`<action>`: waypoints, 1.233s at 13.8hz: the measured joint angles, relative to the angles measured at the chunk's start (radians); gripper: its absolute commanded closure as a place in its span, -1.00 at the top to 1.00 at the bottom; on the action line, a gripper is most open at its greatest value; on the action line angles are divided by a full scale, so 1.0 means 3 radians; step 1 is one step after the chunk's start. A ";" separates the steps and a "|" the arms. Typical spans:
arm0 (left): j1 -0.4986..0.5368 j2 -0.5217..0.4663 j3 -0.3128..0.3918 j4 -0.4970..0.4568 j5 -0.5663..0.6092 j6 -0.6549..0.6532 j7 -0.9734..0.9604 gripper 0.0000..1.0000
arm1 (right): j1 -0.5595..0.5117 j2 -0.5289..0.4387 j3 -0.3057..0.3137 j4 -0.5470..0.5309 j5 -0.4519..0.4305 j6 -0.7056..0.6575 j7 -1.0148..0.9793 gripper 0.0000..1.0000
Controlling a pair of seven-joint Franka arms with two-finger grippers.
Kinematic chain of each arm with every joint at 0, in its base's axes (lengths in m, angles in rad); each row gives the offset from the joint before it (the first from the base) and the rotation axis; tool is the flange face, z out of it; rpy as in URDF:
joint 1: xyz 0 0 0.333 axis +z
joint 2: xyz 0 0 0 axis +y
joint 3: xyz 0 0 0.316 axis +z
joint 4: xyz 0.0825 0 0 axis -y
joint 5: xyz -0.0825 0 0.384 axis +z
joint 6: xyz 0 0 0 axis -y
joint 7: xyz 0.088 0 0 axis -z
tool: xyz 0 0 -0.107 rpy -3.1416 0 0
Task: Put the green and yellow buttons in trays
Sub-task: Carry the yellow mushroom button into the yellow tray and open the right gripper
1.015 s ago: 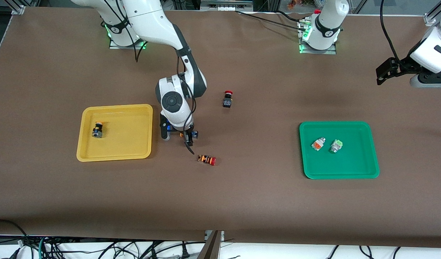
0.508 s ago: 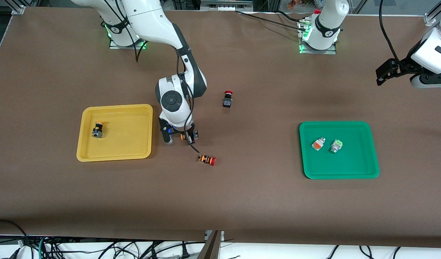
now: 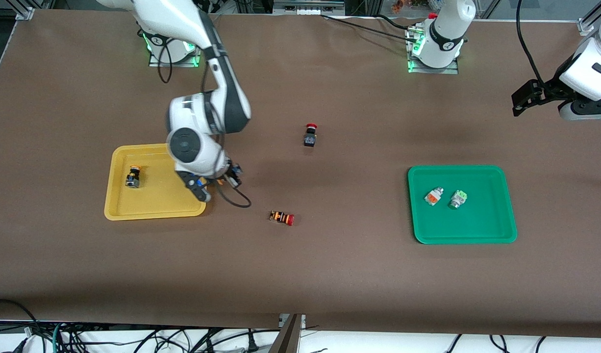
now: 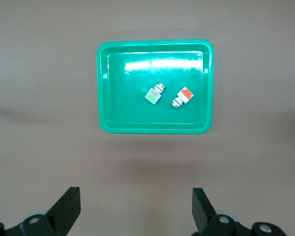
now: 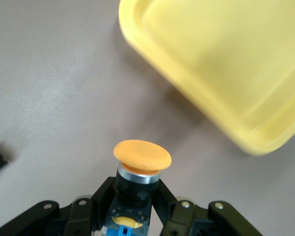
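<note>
Your right gripper (image 3: pixel 217 185) hangs over the bare table just beside the yellow tray (image 3: pixel 156 212), at the tray's edge toward the left arm's end. Its fingers are clamped on a black-bodied button with a yellow-orange cap (image 5: pixel 141 156) — in the front view the wrist hides most of that button. A matching button (image 3: pixel 133 176) lies in the yellow tray. The green tray (image 3: pixel 506 206) holds the orange-faced square button (image 3: pixel 432 196) and the green-faced square button (image 3: pixel 457 199), side by side, apart. Your left gripper (image 4: pixel 137 209) waits high over the table near the green tray, fingers spread wide — only the fingertips show, cut off at the frame edge.
</note>
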 measured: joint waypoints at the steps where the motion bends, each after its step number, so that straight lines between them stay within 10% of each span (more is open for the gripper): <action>1: 0.0000 0.0004 -0.0001 0.0008 -0.0002 -0.0019 0.0000 1.00 | -0.0013 -0.0081 -0.0103 -0.0053 0.0001 -0.0077 -0.0381 -1.00; 6: -0.0002 0.0026 -0.0001 0.0024 -0.0003 -0.0044 -0.0001 1.00 | -0.0039 -0.0422 -0.0573 -0.0569 0.0003 0.0134 -0.2321 -1.00; 14: -0.0021 0.0028 -0.0013 0.0031 -0.0005 -0.0048 -0.0009 1.00 | -0.0031 -0.0593 -0.0591 -0.1683 0.0011 0.1684 -0.3479 -1.00; 15: -0.0021 0.0028 -0.0013 0.0032 -0.0005 -0.0048 -0.0011 1.00 | -0.0025 -0.0595 -0.0587 -0.1697 0.0011 0.1727 -0.3524 -0.70; 17: -0.0021 0.0028 -0.0013 0.0033 -0.0005 -0.0050 -0.0011 1.00 | -0.0022 -0.0597 -0.0580 -0.1721 0.0014 0.1807 -0.3631 0.54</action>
